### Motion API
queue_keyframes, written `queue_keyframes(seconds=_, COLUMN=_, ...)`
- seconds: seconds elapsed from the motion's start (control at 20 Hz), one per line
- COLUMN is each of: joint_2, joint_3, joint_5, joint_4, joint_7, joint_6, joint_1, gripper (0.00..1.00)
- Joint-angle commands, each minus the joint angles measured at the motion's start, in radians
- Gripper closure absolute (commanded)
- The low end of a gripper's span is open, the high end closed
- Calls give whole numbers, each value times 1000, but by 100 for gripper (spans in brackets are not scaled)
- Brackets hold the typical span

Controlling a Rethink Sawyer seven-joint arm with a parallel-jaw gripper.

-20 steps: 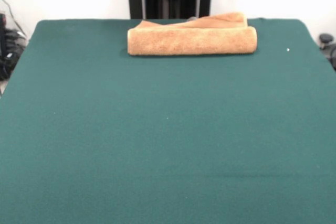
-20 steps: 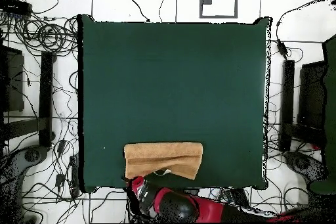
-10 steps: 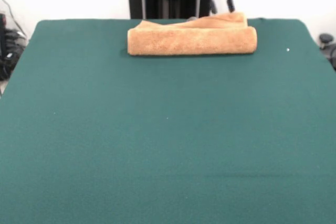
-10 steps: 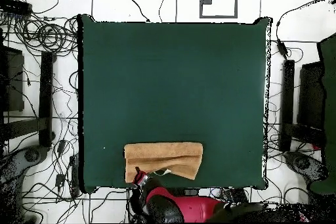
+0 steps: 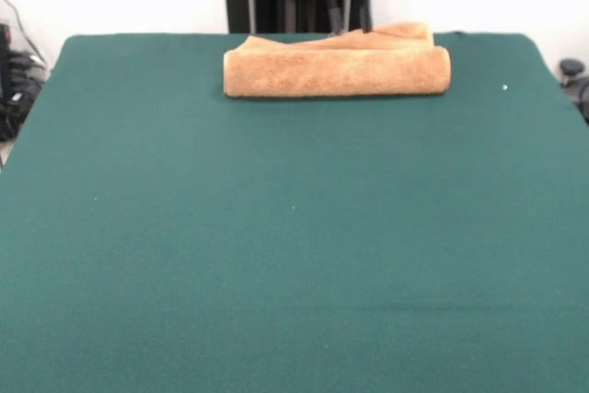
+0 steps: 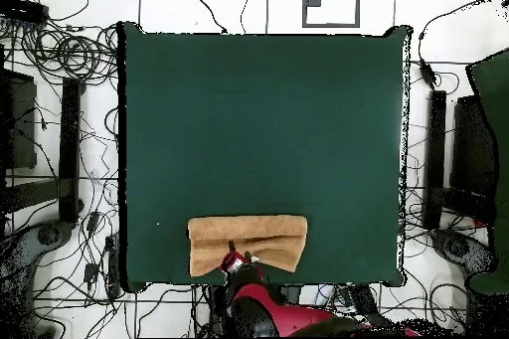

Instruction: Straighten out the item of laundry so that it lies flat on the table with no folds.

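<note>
Front view: gripper (image 5: pixel 350 17) shifted left, fingers apart above folded towel (image 5: pixel 337 69), towel unmoved

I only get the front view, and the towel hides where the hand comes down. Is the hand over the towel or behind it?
Observer: From overhead, the hand is over the towel's edge nearest the robot's base, not past it.
Operator: Is that edge straight?
Observer: No. It is uneven and dips inward beside the hand, so the layers do not line up there.
Operator: Does the towel hang off the table?
Observer: No. A narrow green strip of table shows between the towel and the table's edge.
</note>
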Motion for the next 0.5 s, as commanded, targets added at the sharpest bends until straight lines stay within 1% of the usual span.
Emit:
queue_keyframes(seconds=0.05, joint_2=69, joint_3=-31, joint_5=75, joint_4=-186, joint_7=146, joint_6=-123, joint_1=22, gripper=0)
queue_keyframes(seconds=0.1, joint_2=83, joint_3=0, joint_5=18, joint_4=-214, joint_7=126, joint_6=-89, joint_1=-20, gripper=0)
queue_keyframes(seconds=0.15, joint_2=93, joint_3=23, joint_5=-16, joint_4=-230, joint_7=118, joint_6=-64, joint_1=-49, gripper=0)
queue_keyframes(seconds=0.2, joint_2=111, joint_3=70, joint_5=-77, joint_4=-257, joint_7=109, joint_6=-14, joint_1=-105, gripper=0)
queue_keyframes(seconds=0.3, joint_2=139, joint_3=131, joint_5=-155, joint_4=-294, joint_7=96, joint_6=58, joint_1=-177, gripper=0)
queue_keyframes(seconds=0.4, joint_2=160, joint_3=169, joint_5=-205, joint_4=-320, joint_7=89, joint_6=103, joint_1=-221, gripper=0)
queue_keyframes(seconds=0.5, joint_2=177, joint_3=188, joint_5=-236, joint_4=-340, joint_7=85, joint_6=122, joint_1=-242, gripper=0)
